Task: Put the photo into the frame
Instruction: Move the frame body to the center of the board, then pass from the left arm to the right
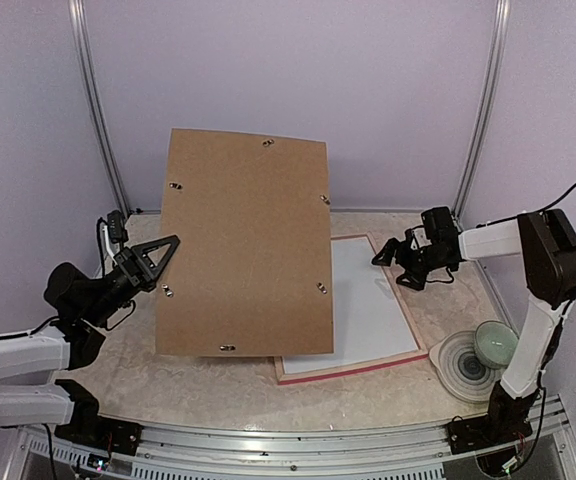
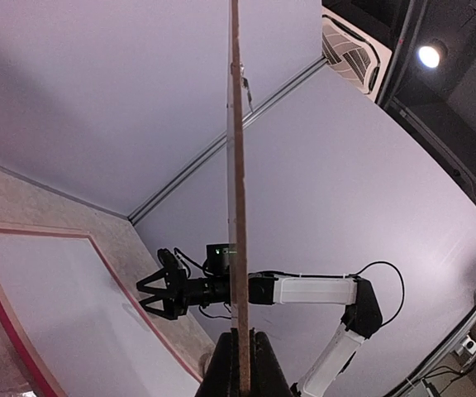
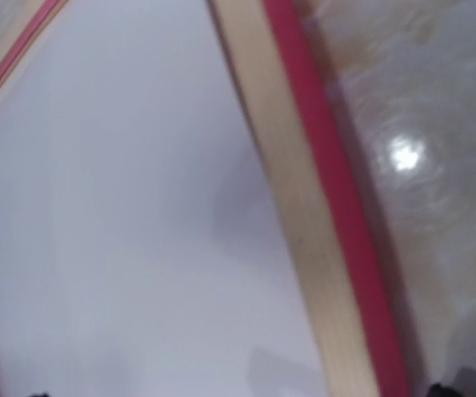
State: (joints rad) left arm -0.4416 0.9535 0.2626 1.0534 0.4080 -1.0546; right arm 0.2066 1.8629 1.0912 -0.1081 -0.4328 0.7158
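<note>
Frame (image 1: 353, 366) lies flat just below right gripper (image 1: 388, 267).

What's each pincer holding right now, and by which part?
The left pincer is shut on the brown backing board, pinching its left edge. The right pincer is open and holds nothing.

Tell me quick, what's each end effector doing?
Left end effector: closed on the edge of the brown backing board.
Right end effector: open, holding nothing, over the frame.
</note>
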